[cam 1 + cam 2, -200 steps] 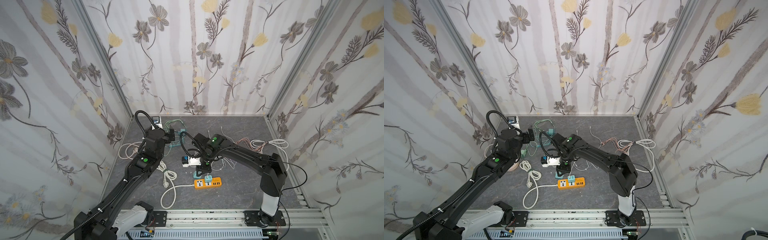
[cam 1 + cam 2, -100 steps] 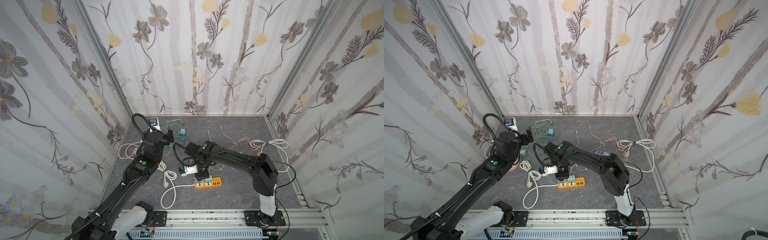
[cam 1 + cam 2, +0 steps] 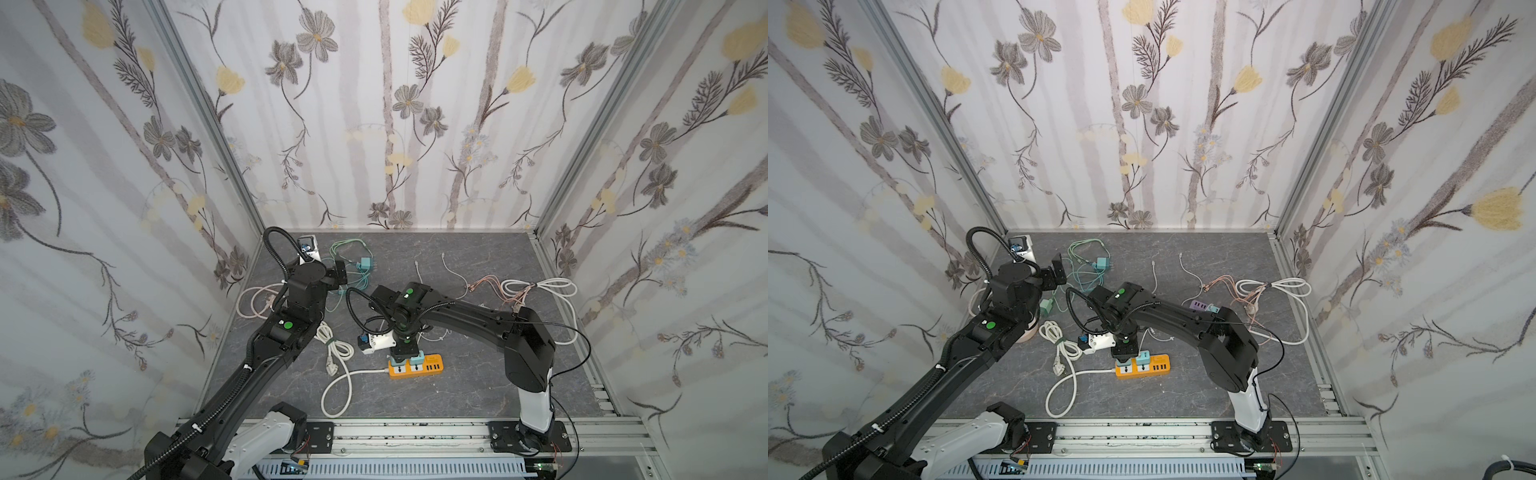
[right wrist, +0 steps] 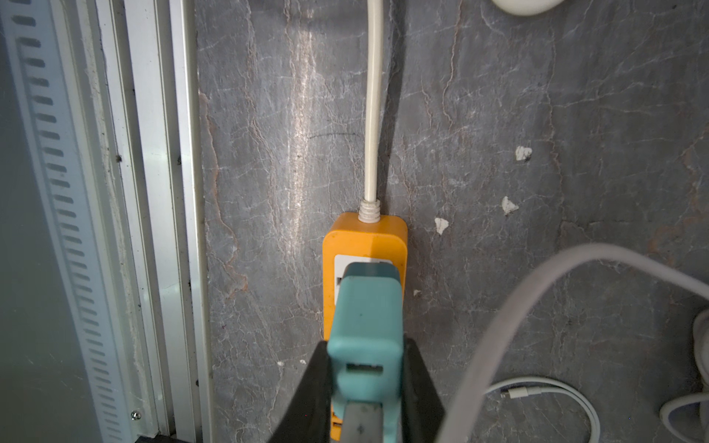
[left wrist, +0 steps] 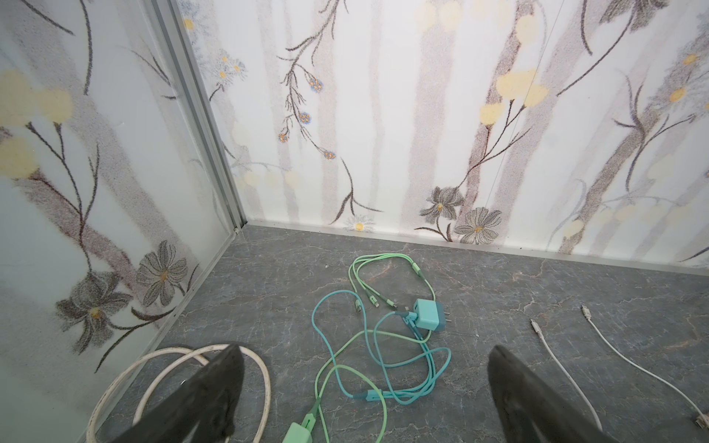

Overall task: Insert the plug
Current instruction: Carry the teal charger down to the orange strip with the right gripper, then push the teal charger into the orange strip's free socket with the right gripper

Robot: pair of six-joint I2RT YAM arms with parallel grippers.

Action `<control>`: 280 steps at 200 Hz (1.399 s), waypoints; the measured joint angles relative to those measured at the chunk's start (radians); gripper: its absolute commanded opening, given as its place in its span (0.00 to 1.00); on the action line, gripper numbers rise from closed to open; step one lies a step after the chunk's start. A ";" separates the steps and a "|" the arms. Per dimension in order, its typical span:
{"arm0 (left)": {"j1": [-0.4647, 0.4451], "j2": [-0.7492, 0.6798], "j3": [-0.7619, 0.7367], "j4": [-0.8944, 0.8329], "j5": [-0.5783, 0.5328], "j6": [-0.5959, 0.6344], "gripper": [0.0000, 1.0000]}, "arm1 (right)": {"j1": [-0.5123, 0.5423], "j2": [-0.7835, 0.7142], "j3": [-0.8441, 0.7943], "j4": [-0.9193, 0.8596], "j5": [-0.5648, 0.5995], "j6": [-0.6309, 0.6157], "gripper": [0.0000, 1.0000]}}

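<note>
An orange power strip lies near the table's front, with a white cord leaving its end. My right gripper points down over the strip's cord end, shut on a teal plug. The plug covers the first socket; its prongs are hidden. A second teal plug sits in the neighbouring socket. My left gripper hangs open and empty at the back left.
A teal charger with tangled green cables lies ahead of the left gripper. A coiled white power cord lies left of the strip. White and pink cables sprawl at the right. An aluminium rail borders the front.
My right gripper has carried the teal plug forward and down onto the strip's cord-end socket. The left arm has barely moved and stays open.
</note>
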 measured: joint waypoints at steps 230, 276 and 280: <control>0.008 0.030 0.002 -0.007 0.011 -0.003 1.00 | 0.041 0.058 -0.029 0.045 0.060 0.001 0.00; 0.010 0.035 0.009 -0.026 0.023 -0.003 1.00 | 0.047 0.070 -0.011 0.030 0.072 0.014 0.26; 0.010 0.035 0.010 -0.031 0.023 -0.003 1.00 | 0.047 0.070 -0.008 0.027 0.073 0.021 0.30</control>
